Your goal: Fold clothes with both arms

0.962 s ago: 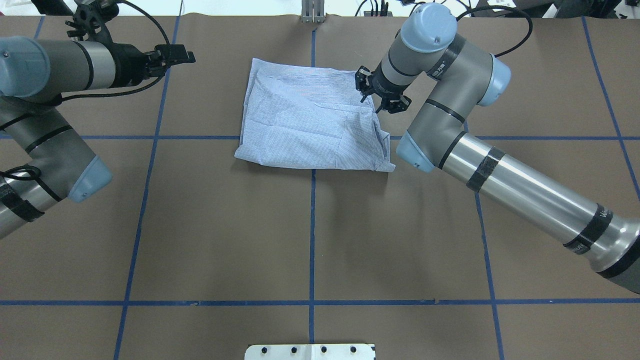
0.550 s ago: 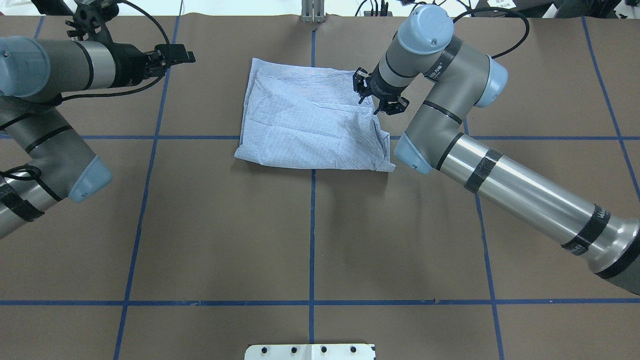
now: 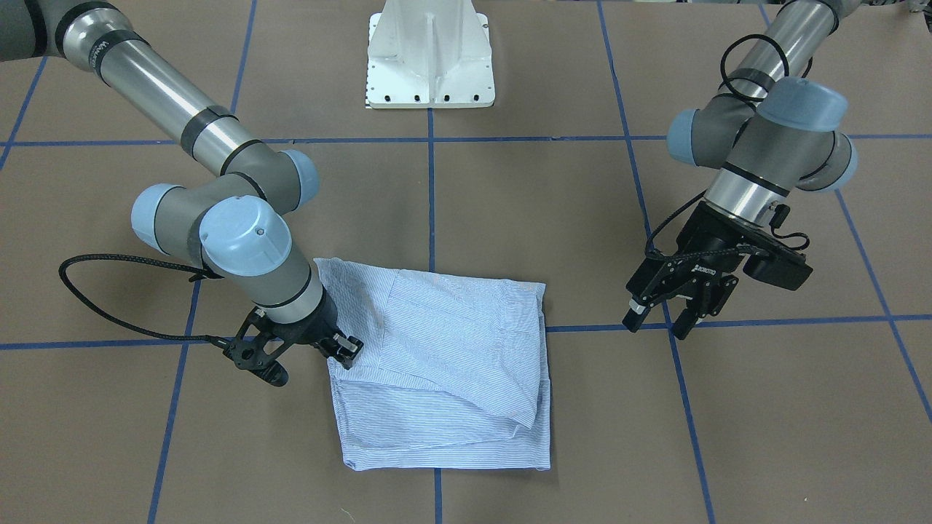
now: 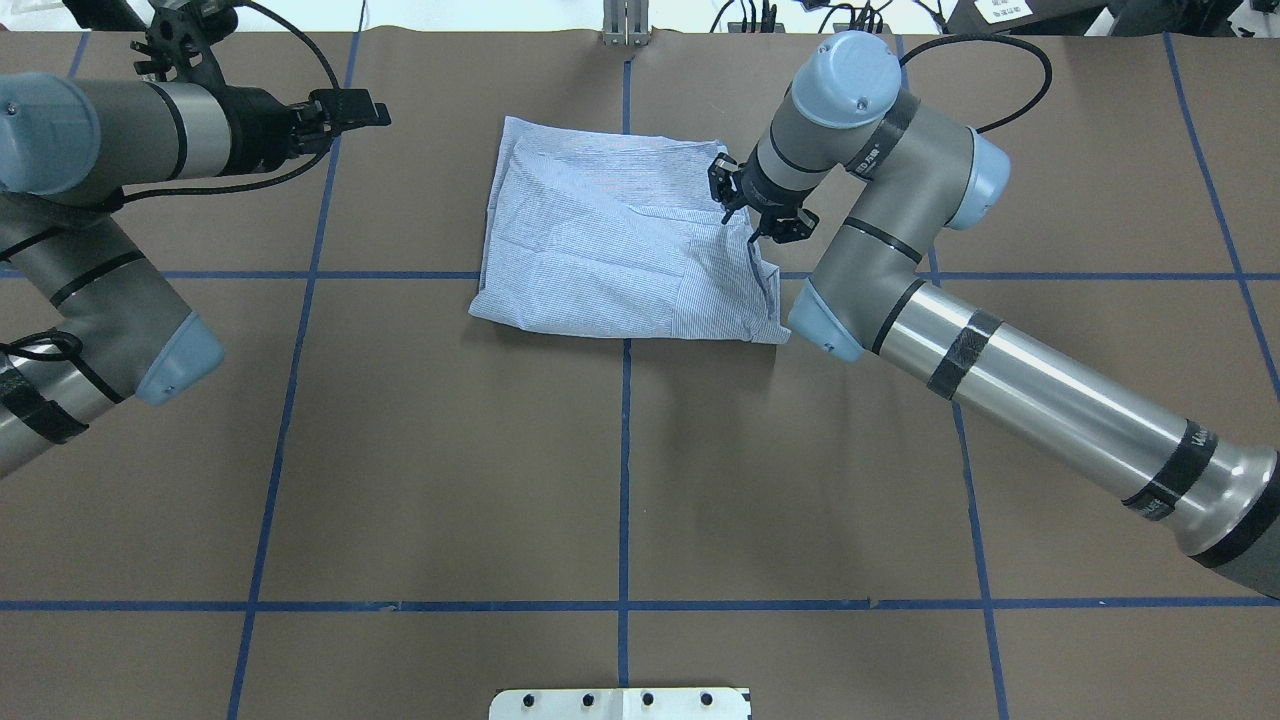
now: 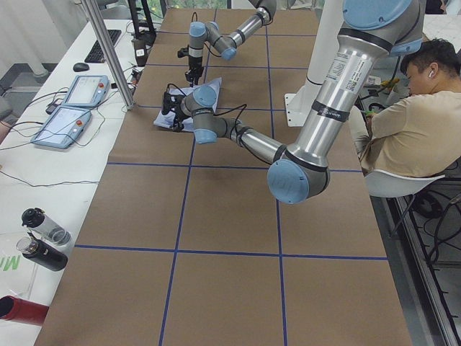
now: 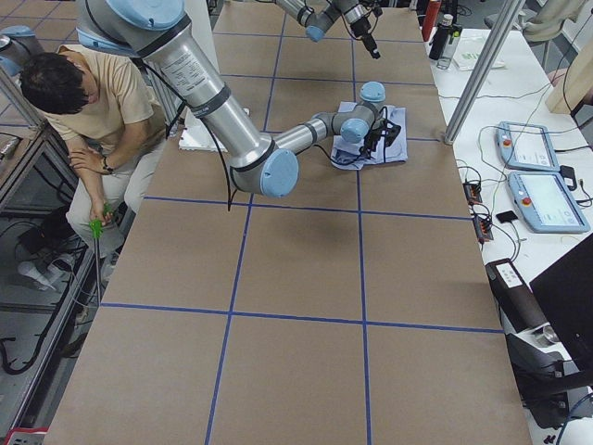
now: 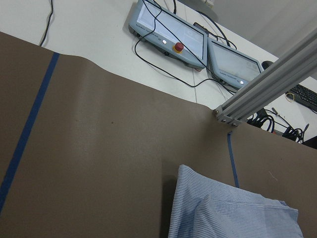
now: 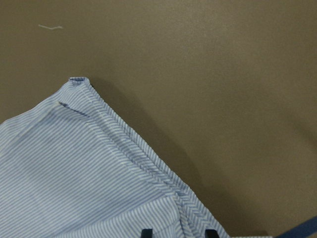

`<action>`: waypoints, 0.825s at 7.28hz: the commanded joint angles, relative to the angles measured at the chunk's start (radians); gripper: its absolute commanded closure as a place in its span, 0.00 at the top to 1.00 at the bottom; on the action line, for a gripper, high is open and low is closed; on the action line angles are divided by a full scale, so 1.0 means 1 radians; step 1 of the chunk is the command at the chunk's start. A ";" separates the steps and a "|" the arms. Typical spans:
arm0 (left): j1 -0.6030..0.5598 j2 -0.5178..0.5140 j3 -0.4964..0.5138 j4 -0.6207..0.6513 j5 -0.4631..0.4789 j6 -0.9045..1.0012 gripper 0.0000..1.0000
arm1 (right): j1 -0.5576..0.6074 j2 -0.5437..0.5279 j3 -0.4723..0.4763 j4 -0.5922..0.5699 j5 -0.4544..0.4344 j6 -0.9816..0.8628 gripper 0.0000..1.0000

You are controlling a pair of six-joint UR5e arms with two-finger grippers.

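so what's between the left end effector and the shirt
Bare table cover with a blue tape line, from left end effector to shirt; the front-facing view shows it.

Both arms over the counter, both sets of fingers spread.

The right arm (image 4: 1040,395) stretches long from the robot-side right corner, its elbow bent. Its wrist points straight down near the middle of the far edge. The right gripper (image 4: 755,212) sits low at the surface with its fingers (image 8: 146,233) parted. The left arm (image 4: 110,130) is folded by the far left corner, its wrist low. The left gripper (image 3: 659,322) tilts down and inward, fingers apart, well clear of the other arm.
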State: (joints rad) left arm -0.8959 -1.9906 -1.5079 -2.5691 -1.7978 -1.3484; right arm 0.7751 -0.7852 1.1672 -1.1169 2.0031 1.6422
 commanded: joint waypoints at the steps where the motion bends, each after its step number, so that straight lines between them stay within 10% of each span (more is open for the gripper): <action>1: 0.000 0.001 0.000 0.001 0.000 0.000 0.99 | -0.002 0.006 -0.009 0.000 -0.012 -0.001 0.44; 6: -0.002 0.003 0.000 0.001 0.000 0.002 0.99 | -0.005 0.027 -0.041 0.000 -0.036 -0.004 0.37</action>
State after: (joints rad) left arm -0.8960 -1.9881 -1.5079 -2.5679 -1.7978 -1.3469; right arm 0.7711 -0.7657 1.1354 -1.1168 1.9704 1.6384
